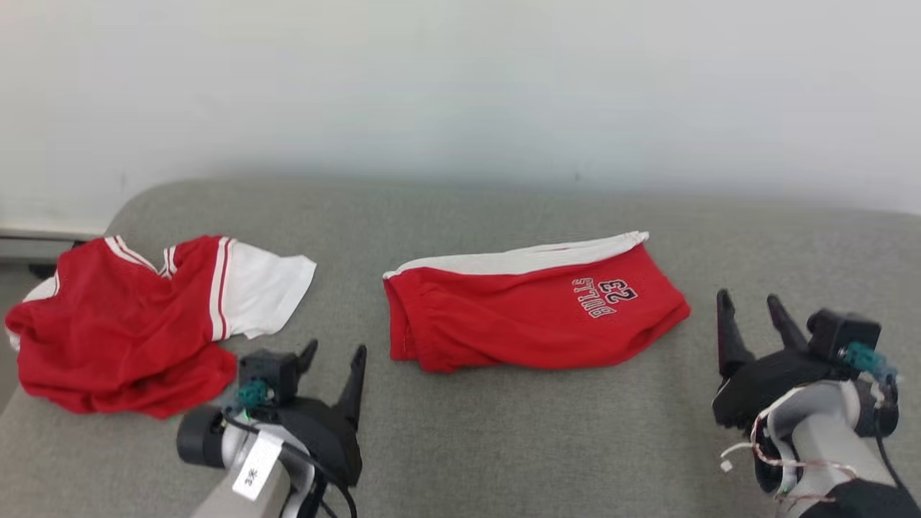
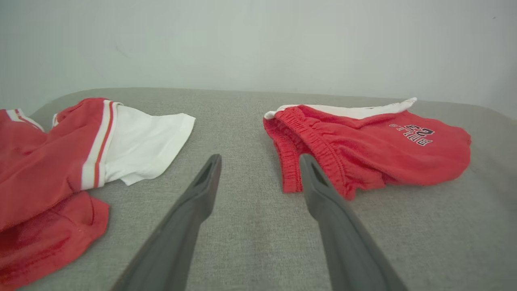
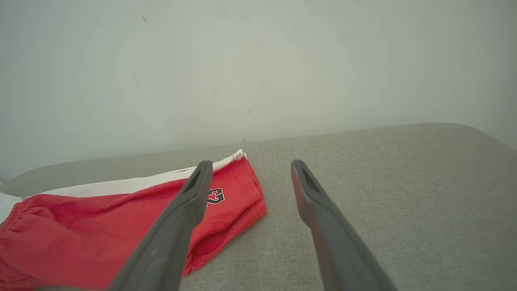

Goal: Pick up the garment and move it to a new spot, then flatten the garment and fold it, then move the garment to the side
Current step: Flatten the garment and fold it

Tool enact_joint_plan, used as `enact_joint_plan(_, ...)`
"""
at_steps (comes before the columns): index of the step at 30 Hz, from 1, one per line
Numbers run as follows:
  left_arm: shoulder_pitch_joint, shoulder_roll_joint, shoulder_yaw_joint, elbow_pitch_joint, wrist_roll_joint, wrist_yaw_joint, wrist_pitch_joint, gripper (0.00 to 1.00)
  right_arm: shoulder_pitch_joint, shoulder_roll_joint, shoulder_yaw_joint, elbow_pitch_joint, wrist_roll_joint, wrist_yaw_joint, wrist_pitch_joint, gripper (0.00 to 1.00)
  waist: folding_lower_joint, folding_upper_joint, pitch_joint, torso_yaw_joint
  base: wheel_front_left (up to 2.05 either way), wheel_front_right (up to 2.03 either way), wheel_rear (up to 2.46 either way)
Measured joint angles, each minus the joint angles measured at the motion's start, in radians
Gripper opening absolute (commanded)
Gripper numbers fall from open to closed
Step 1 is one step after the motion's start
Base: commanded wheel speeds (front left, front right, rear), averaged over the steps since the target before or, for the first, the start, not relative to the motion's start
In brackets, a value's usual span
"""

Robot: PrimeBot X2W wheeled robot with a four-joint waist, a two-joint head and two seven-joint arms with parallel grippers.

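Observation:
Red shorts (image 1: 532, 309) with a white side stripe and "BULLS 23" print lie folded in the middle of the grey table (image 1: 504, 446); they show too in the left wrist view (image 2: 363, 149) and the right wrist view (image 3: 101, 230). My left gripper (image 1: 334, 354) stands open near the front, left of the shorts' waistband, with nothing between its fingers (image 2: 202, 190). My right gripper (image 1: 750, 302) is open too, just right of the shorts' hem, its fingers (image 3: 311, 194) over bare cloth.
A crumpled red and white jersey (image 1: 137, 316) lies at the table's left end, close to my left gripper. A pale wall (image 1: 460, 86) rises behind the table. Bare grey surface stretches along the front and the right side.

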Motion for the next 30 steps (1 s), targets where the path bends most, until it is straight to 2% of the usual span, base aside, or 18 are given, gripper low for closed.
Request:
enact_joint_plan(9, 0.038, -0.013, -0.039, 0.002, 0.0, -0.035, 0.019, 1.0, 0.038, 0.01, 0.031, -0.061, -0.009, 0.0, 0.001, 1.0, 0.0, 0.0, -0.029, -0.058, 0.0, 0.0, 0.0)
enact_joint_plan(23, -0.046, -0.036, -0.04, 0.051, -0.003, -0.043, 0.071, 1.0, 0.0, 0.018, 0.06, -0.149, -0.033, -0.003, 0.016, 1.0, 0.0004, 0.0002, 0.069, -0.121, 0.0, 0.0, 0.0)
enact_joint_plan(30, -0.071, -0.042, -0.044, 0.085, -0.003, -0.051, 0.098, 1.0, -0.006, -0.008, 0.046, -0.175, -0.036, -0.012, 0.024, 1.0, 0.0004, 0.0003, 0.128, -0.158, 0.0, 0.0, 0.0)
